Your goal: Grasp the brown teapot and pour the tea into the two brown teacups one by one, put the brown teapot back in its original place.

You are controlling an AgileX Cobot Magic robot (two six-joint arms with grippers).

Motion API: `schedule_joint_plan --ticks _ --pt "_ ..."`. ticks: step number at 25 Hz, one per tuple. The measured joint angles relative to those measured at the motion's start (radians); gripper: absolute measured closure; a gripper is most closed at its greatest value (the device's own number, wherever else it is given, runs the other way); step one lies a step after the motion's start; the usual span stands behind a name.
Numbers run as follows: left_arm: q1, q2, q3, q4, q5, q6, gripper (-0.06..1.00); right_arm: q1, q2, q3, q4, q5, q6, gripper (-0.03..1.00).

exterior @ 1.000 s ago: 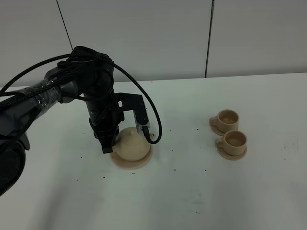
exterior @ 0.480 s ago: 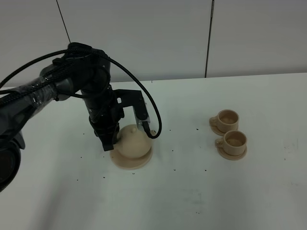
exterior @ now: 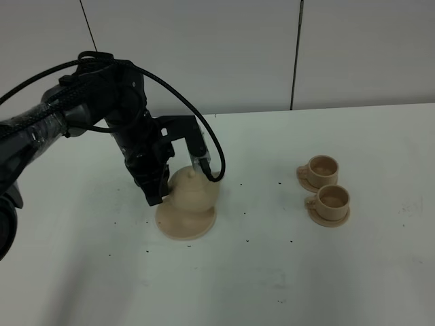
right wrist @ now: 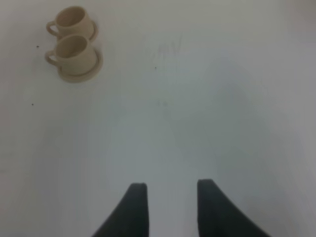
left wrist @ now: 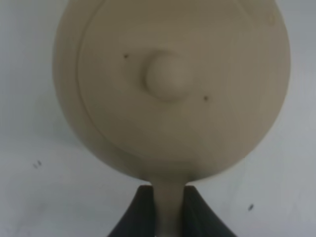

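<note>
The loop handle point(left wrist: 169, 210) of the round, squat beige-tan ceramic teapot point(exterior: 193, 192) is being clamped between the two black fingers of the left gripper point(left wrist: 170, 195), with the jaws drawn narrow around it. The teapot is being held upright, and its domed lid with the round knob point(left wrist: 165, 76) is being presented straight to the left wrist camera. The pot is being held over the flat round beige-tan saucer plate point(exterior: 183, 227), left of the middle of the white table point(exterior: 272, 278) and well back from its far edge. Whether the pot's base is touching the plate cannot be told.

The two small beige-tan cylindrical teacups are being shown in the right half of the table, each standing on its own small tan saucer. One teacup point(exterior: 323, 166) is placed nearer the far edge and the other point(exterior: 333, 198) just beside it, toward the near edge. Both little loop handles are being pointed toward the table's left edge. The pair is placed well apart from the teapot.

The right gripper point(right wrist: 170, 190) is being held over bare table surface, its black jaws parted and nothing between them.

A black cable point(exterior: 197, 122) is being looped from the left arm down beside the teapot. Small dark specks are being shown scattered across the table.
</note>
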Motion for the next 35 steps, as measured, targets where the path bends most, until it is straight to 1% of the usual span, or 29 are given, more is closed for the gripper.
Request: schedule_joint_plan --ticks 5,8,16,23,27,35 --pt "0.0 -0.01 0.0 -0.081 -0.059 0.026 0.78 0.0 0.0 0.0 0.0 0.0 0.0 0.73" --pt "-0.001 -0.01 0.0 -0.101 -0.087 0.028 0.78 0.0 0.0 0.0 0.0 -0.001 0.0 0.73" --pt "-0.001 -0.01 0.001 -0.132 -0.103 0.03 0.78 0.0 0.0 0.0 0.0 -0.001 0.0 0.73" --pt "-0.001 -0.01 0.001 -0.132 -0.114 0.03 0.78 0.0 0.0 0.0 0.0 -0.001 0.0 0.73" --pt "-0.007 -0.01 0.002 -0.145 -0.152 0.032 0.78 0.0 0.0 0.0 0.0 -0.001 0.0 0.73" --pt "-0.042 -0.01 0.008 -0.149 -0.231 0.083 0.78 0.0 0.0 0.0 0.0 -0.001 0.0 0.73"
